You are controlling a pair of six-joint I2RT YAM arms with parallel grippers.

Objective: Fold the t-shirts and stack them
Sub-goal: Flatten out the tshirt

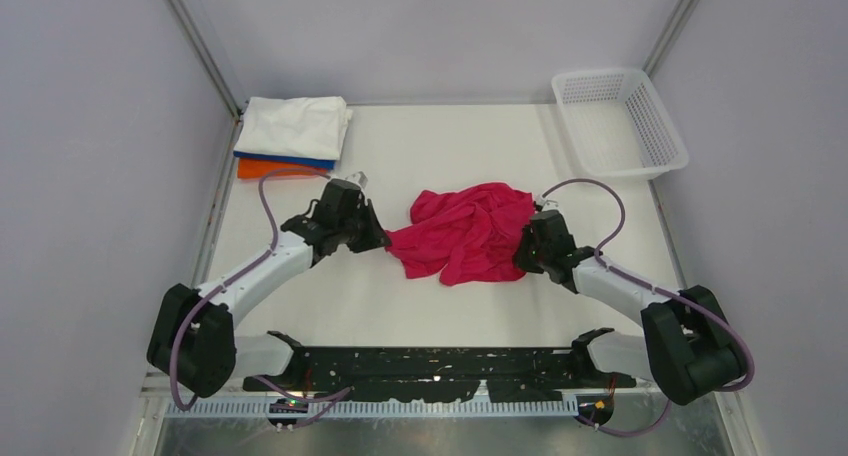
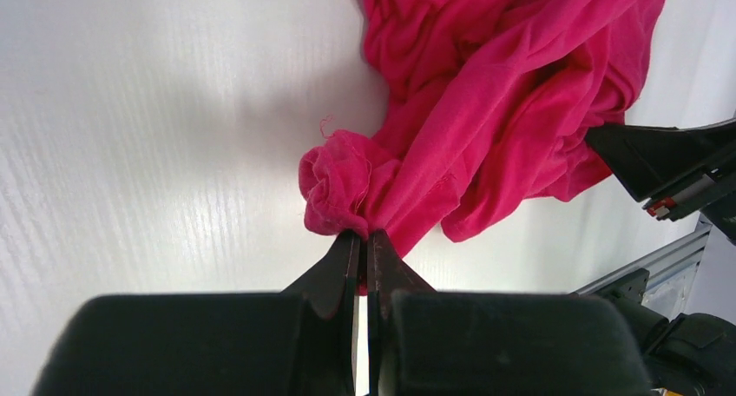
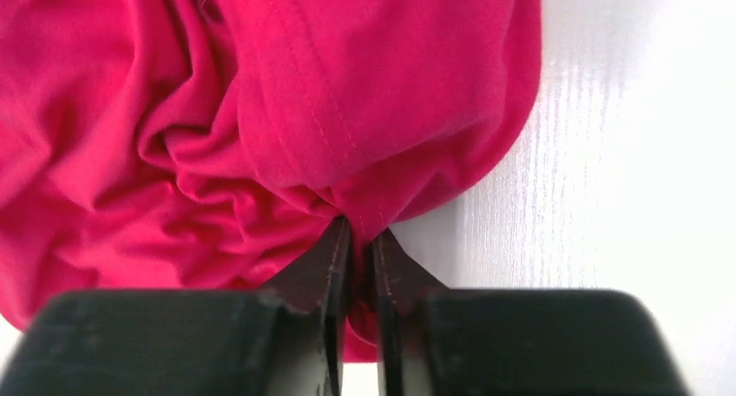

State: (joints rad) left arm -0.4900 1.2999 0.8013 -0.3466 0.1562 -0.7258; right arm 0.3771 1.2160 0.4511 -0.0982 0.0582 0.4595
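A crumpled magenta-red t-shirt [image 1: 462, 232] lies bunched in the middle of the table. My left gripper [image 1: 383, 240] is shut on its left edge; the left wrist view shows the cloth [image 2: 486, 92] pinched between the fingertips [image 2: 345, 248]. My right gripper [image 1: 521, 244] is closing on its right edge; the right wrist view shows a fold of the shirt [image 3: 286, 109] pinched between the fingertips [image 3: 389, 250]. A folded stack stands at the back left: white t-shirt [image 1: 293, 126] on top, blue t-shirt [image 1: 300, 161] under it, orange t-shirt [image 1: 268, 168] at the bottom.
A white plastic mesh basket [image 1: 618, 122] stands at the back right. Frame posts rise at both back corners. The black arm-mount rail [image 1: 430, 368] runs along the near edge.
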